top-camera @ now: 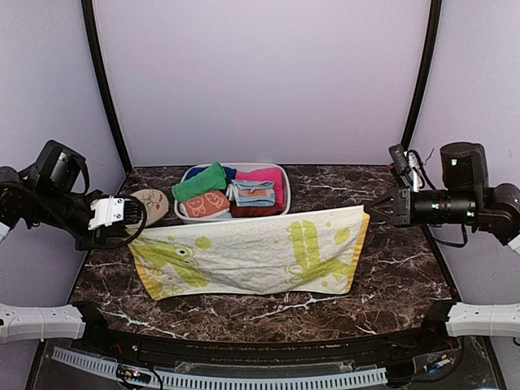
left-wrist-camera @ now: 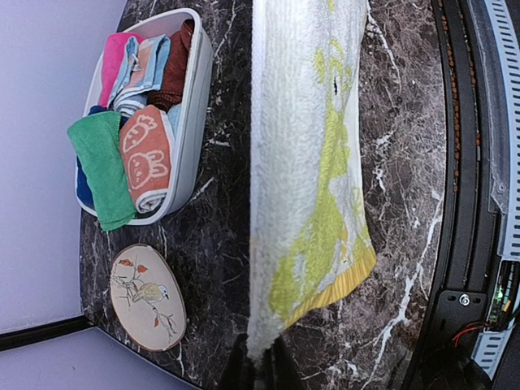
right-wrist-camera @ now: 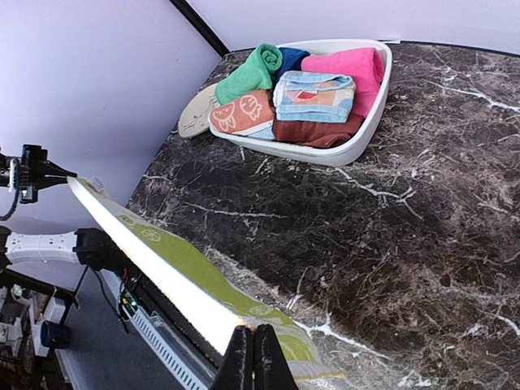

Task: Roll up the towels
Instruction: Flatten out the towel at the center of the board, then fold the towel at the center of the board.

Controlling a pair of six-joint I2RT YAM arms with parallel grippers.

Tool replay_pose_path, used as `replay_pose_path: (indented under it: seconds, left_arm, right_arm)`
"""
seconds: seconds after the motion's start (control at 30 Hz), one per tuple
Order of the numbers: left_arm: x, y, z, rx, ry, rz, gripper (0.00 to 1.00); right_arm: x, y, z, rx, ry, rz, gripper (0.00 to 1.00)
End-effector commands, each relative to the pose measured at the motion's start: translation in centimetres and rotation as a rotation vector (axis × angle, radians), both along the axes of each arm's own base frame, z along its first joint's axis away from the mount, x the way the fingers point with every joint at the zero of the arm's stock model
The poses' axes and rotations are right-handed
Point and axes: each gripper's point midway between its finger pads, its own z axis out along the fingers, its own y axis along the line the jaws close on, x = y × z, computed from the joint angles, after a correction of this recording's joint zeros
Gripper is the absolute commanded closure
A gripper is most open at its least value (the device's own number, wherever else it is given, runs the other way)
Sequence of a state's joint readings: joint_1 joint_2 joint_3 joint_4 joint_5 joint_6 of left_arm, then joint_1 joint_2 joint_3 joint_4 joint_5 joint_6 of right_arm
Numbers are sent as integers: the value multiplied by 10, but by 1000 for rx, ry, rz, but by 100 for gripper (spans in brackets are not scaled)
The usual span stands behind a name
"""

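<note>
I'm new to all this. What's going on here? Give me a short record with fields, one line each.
held: printed towel, unrolled, stretched taut
left end effector: shut on one towel corner
right end effector: shut on the other corner
green towel: lying in the white bin
also in bin: orange cloth, pink cloth
beside bin: oval bird plaque

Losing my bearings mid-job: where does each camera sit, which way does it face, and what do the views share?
Top external: above and behind the robot, facing down at the table; left gripper and right gripper show, pinching the printed towel by its ends.
Left wrist: at the towel's left end, facing along it; own fingers at bottom.
Right wrist: at the right end, facing back toward the left gripper; own fingers at bottom.
Shared: both wrist views catch the towel and the white bin.
</note>
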State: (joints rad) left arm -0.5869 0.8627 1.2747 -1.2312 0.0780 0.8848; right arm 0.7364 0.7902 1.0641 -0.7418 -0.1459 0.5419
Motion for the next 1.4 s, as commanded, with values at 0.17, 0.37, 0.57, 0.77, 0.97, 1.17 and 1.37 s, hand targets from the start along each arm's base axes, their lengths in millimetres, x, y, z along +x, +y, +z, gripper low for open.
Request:
replay_pose_path:
  seconds: [0.17,0.37,0.57,0.77,0.97,1.17,1.37]
  left_arm:
    - [-15,25,-41,197,151,-6,100]
    - [41,30,-110,394,53,25,100]
    - [119,28,-140,478,-114,121,100]
    - [168,29,-150,492,-113,207,100]
    - [178,24,-162,492,-109,209,100]
    - [163,22,-173,453,-37,213,100]
    - [136,23,-184,401,51,232,100]
  right_arm:
    - [3,-15,-46,-154,165,-88,100]
    - [44,-1,-124,-358,200,-83,100]
    - [104,7,-150,-398,154,-100,100]
    - [144,8,-169,-427,141,-91,100]
    - [152,2,-187,-471,164,-79,100]
    - [134,-3,-201,-461,196,-53,100]
    - [99,-12,-219,-465,258,-50,100]
